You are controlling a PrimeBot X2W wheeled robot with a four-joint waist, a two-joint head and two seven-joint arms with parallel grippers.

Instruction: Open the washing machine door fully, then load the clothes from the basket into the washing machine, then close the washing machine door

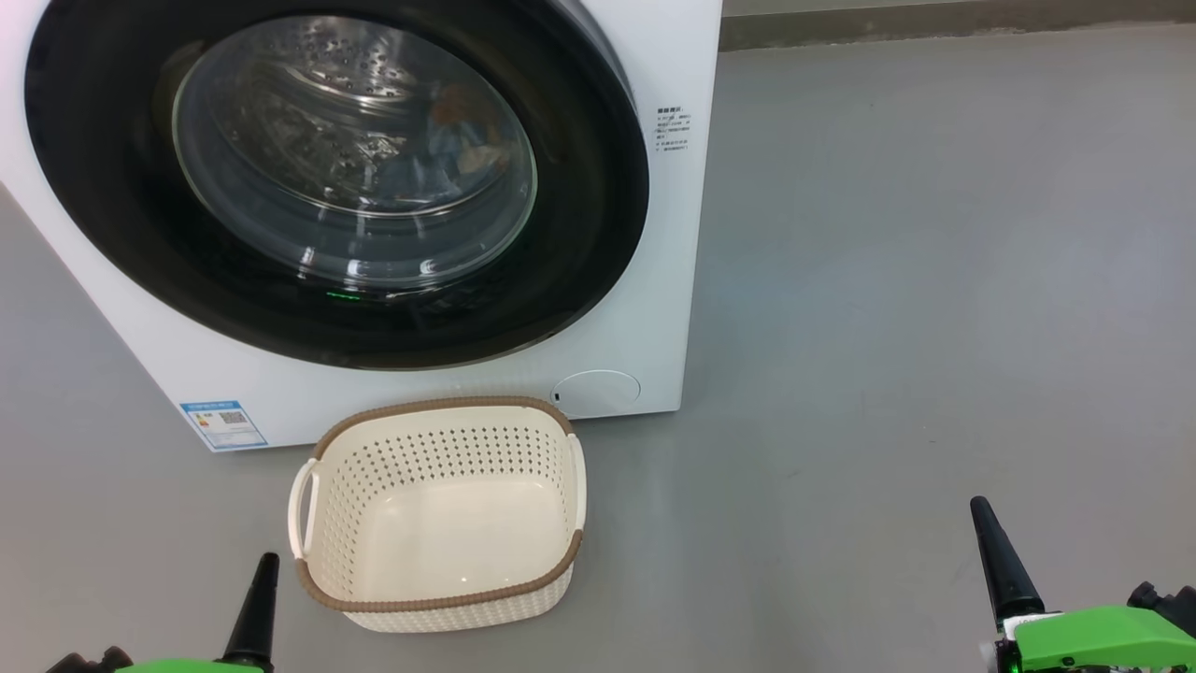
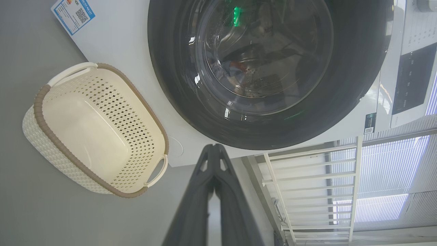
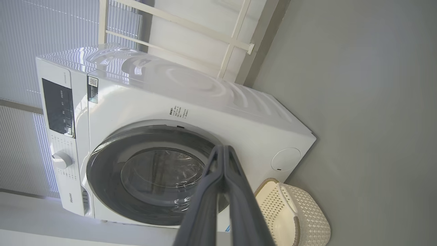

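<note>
Jaws | left gripper pressed together, gripping nothing | right gripper pressed together, gripping nothing | washing machine door closed

A small brand word on the washing machine looks like Hisense (tiny, turned sideways). Its blue label carries a QR code and unreadable print; the black print is equally illegible.

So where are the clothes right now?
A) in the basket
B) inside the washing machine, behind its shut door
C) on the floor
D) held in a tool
B: the blue and orange clothes show through the glass of the shut washing machine door, and the basket is empty.
</note>
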